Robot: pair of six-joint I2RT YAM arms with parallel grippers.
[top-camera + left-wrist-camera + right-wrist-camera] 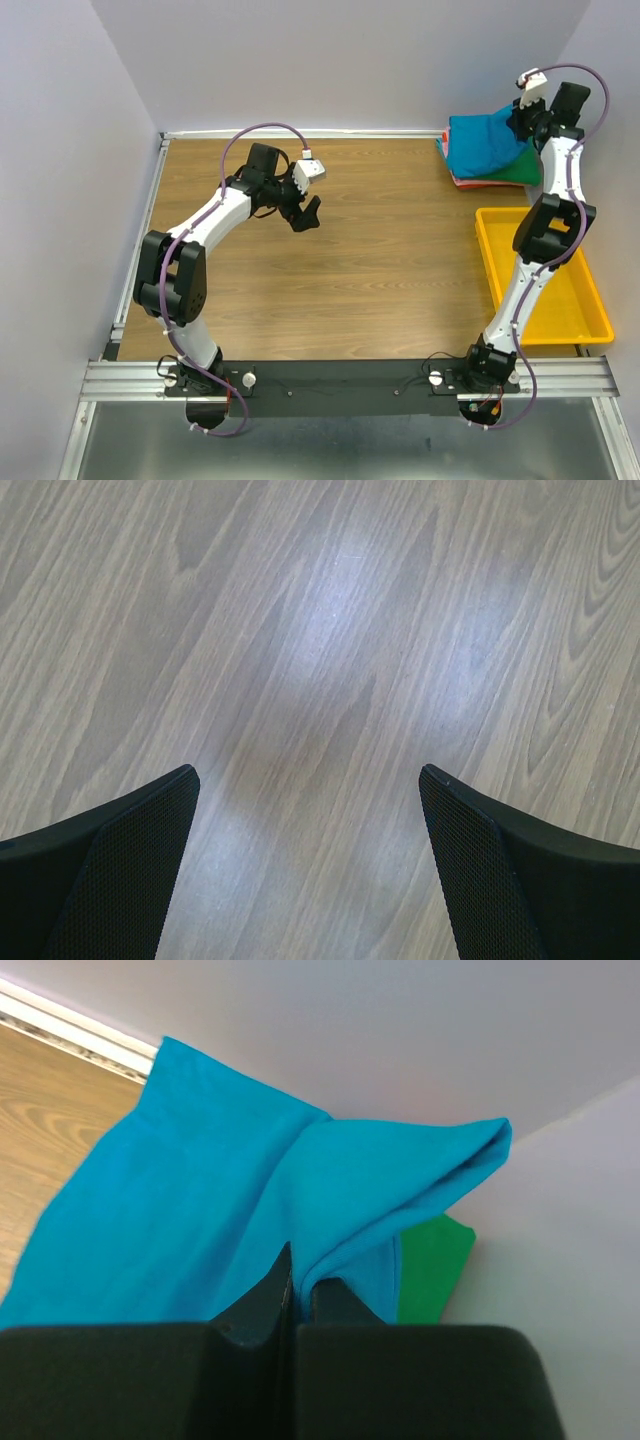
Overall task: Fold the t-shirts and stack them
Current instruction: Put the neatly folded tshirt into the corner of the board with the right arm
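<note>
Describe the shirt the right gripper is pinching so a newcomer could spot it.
Go to the far right corner of the wooden table, just beyond the yellow tray. The teal-blue t-shirt lies there on top, pinched by the right gripper. It is the only blue cloth; the dark green t-shirt and a pink edge show beneath it.

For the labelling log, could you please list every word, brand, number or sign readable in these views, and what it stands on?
None: no text, label or number can be read on the blue shirt, the green shirt, the tray or the table.
</note>
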